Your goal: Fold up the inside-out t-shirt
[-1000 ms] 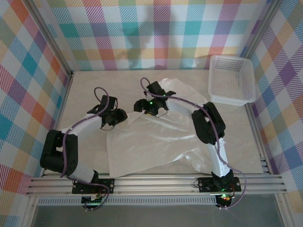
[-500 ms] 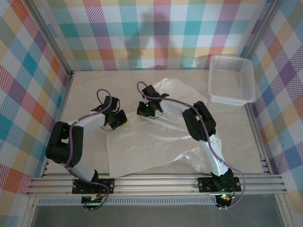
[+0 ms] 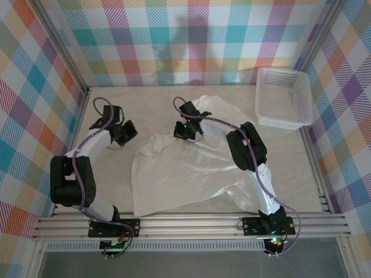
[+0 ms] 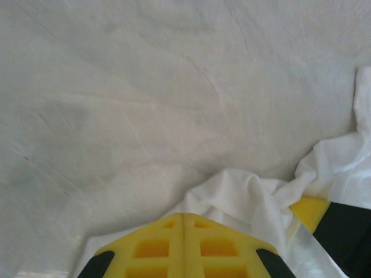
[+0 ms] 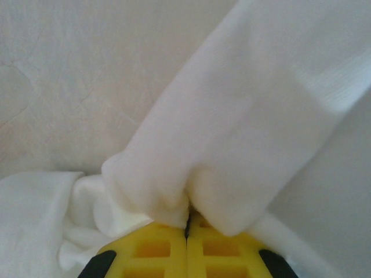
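We are pinching the inside-out t-shirt [image 3: 191,174] with only the right hand [image 3: 186,131], on a fold at upper middle; the left hand is closed empty above the bare table at upper left. The shirt is lying rumpled across the middle of the bench [image 3: 104,107].

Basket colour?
White mesh basket, clearest in the top external view.
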